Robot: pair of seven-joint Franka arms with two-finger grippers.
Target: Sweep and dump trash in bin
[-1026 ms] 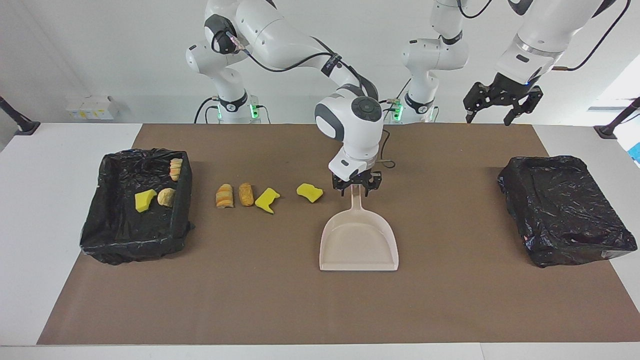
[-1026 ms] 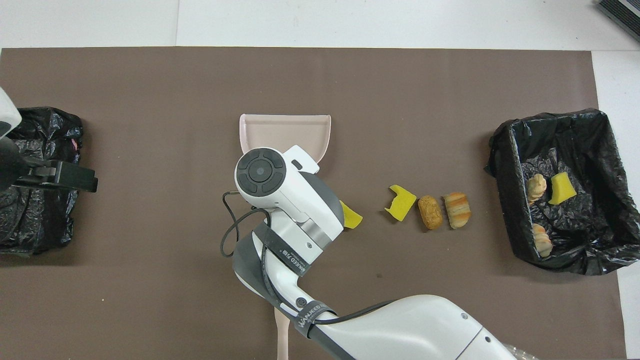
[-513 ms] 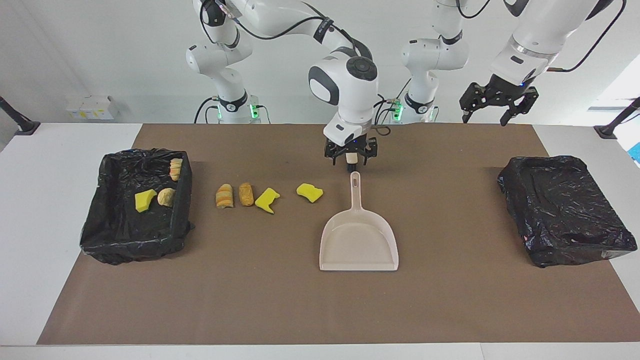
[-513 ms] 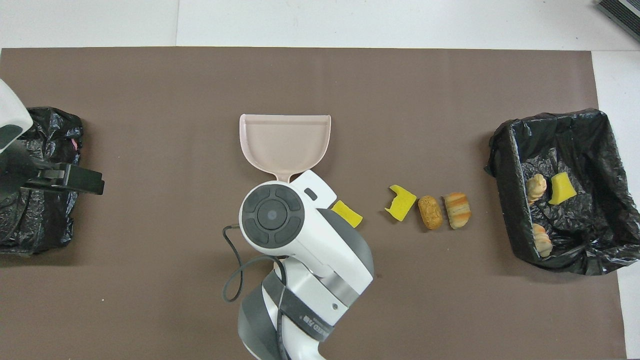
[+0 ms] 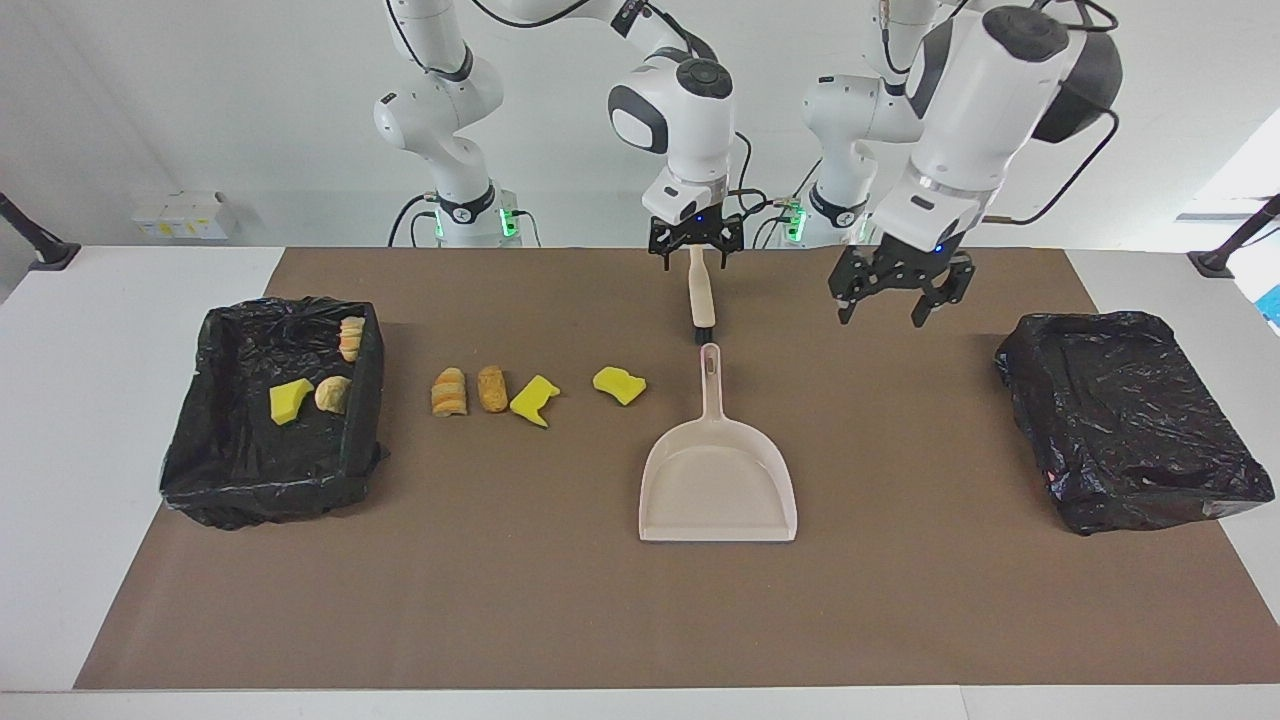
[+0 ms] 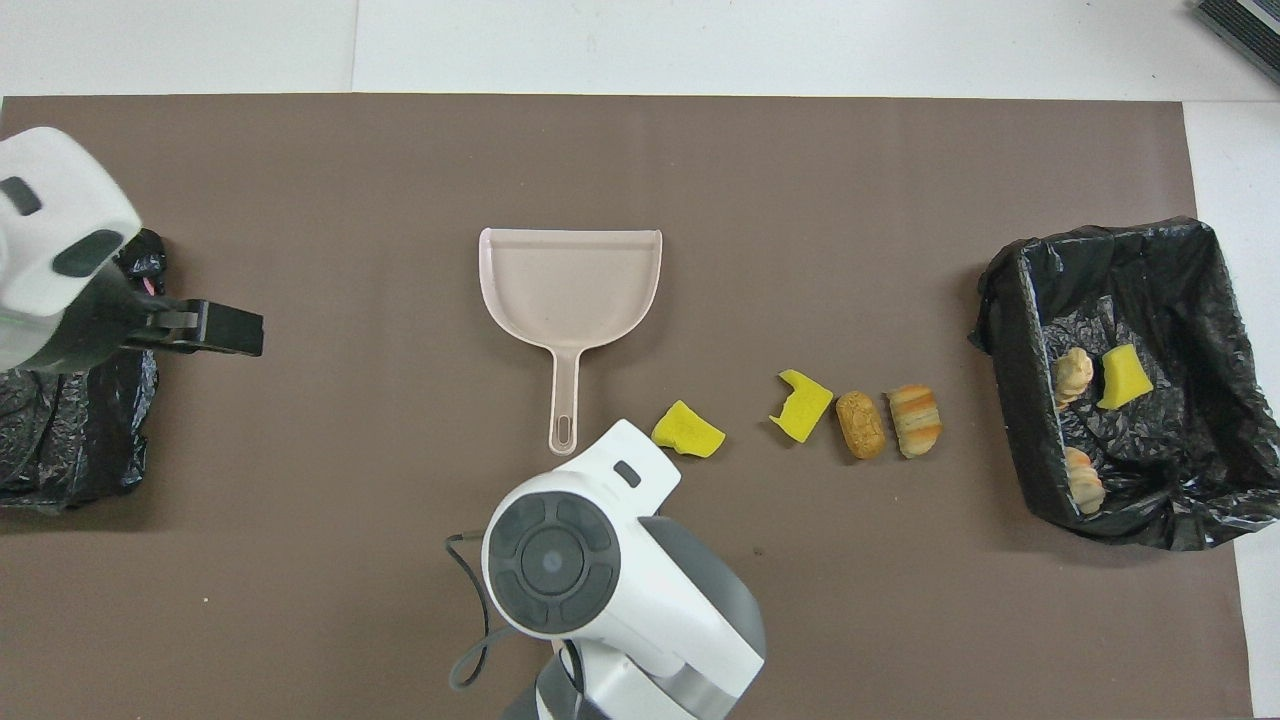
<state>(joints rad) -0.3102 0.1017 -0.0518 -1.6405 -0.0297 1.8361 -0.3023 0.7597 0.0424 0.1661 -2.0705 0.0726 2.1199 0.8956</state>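
1. Nearest the robots, the right gripper (image 5: 693, 243) is seen raised over the brown mat (image 5: 900, 600), its fingers spread apart above the handle of the beige brush (image 5: 701, 292), which lies on the mat with its black bristles just by the tip of the dustpan's handle.
2. The left gripper (image 5: 893, 292) is held in the air over the mat, between the dustpan and the bin at the left arm's end; its fingers are spread apart and nothing is held in them.
3. The beige dustpan (image 5: 718, 482) is laid flat on the mat at the middle of the table, its handle pointing toward the robots and its wide mouth turned away from them. No scrap is seen in it.
4. Four pieces of the trash are set in a row on the mat, level with the dustpan's handle: a yellow sponge bit (image 5: 619, 384) just beside the handle, then a second yellow sponge bit (image 5: 534, 399), a tan bread chunk (image 5: 492, 388) and a striped bread chunk (image 5: 449, 391), the last lying nearest the lined bin.
5. Three more scraps are found in the black-lined bin (image 5: 225, 480) at the right arm's end: a yellow sponge bit (image 5: 289, 400), a round bread chunk (image 5: 333, 393) beside it, and another bread chunk (image 5: 351, 337) nearer the robots.
6. A second black-lined bin (image 5: 1130, 420) is placed at the left arm's end; what it holds cannot be told.
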